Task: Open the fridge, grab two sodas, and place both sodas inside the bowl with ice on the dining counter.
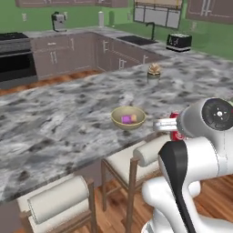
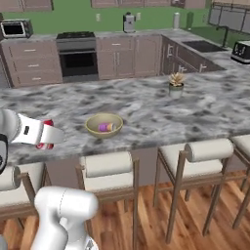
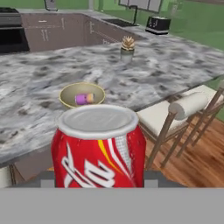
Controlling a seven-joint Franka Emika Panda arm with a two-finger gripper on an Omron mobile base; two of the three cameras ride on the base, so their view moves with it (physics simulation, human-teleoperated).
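Marbled stone table [image 1: 68, 109] fills the kitchen scene, brown cabinets and oven behind. Tan bowl [image 1: 128, 118] sits near the table's front edge, purple can [image 1: 128, 119] lying on its side inside it. Small potted plant [image 1: 154, 71] stands farther back right, toaster [image 1: 179, 42] on the wall counter. Stools [image 2: 108, 168] line the front edge. Red can [image 3: 99, 146] upright, top up, gripped by the end effector [image 3: 99, 181], just short of the bowl at the table edge. Arm reaches level toward the table.
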